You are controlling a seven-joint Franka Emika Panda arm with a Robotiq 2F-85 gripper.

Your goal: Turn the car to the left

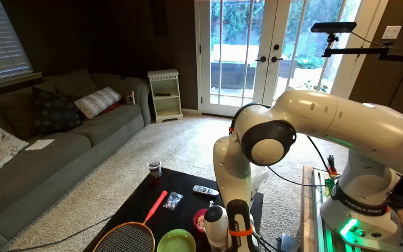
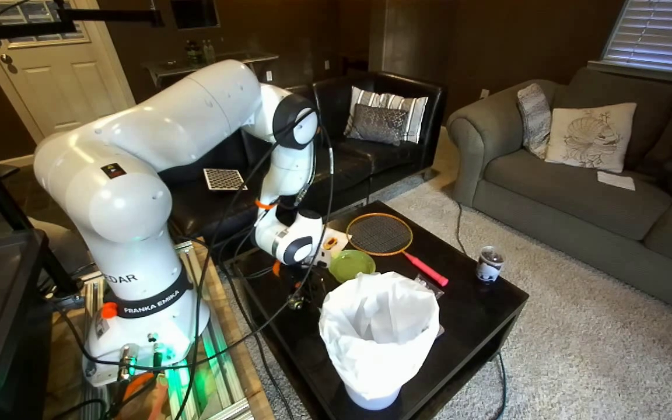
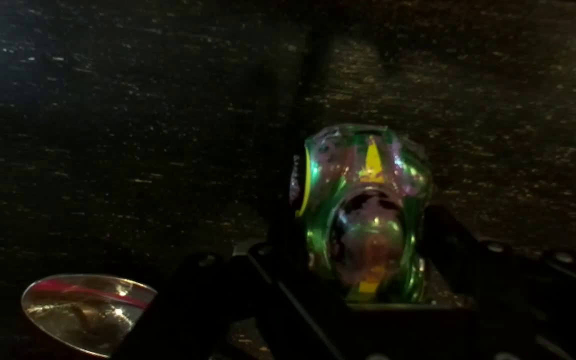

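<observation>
Handling the toy car (image 3: 365, 212): hold points and work area

The toy car stood on the dark bench (image 2: 482, 326), between the two fingers (image 3: 448, 245) of the claw (image 3: 360, 222). The claw was parted to about the width of the toy car, one finger along each flank; whether the fingers pressed on the shell or stood just off it could not be told.

The glossy, iridescent green shell suggested thin, hard plastic: light, stiff, probably slippery, and liable to crack under excess force. The recommended hold was low across both flanks, at moderate pressure, below the rounded canopy (image 3: 368, 240). A wheel-like part showed on one flank, so an uneven squeeze risked rolling the toy car. The left turn called for slow wrist rotation with the toy car kept level.

The bench top was dark and streaked. A shiny oval object (image 3: 83, 312), kind unclear, showed near the claw in the wrist view and could obstruct the swing. A green bowl (image 1: 177, 241), a badminton racket (image 2: 380, 234) and a remote control (image 1: 205, 190) shared the bench.

Pale carpet (image 1: 117, 182) surrounded the bench, with a black leather sofa (image 2: 359, 169) and a grey sofa (image 1: 65, 150) beyond. Glazed doors (image 1: 269, 70) let in daylight.
</observation>
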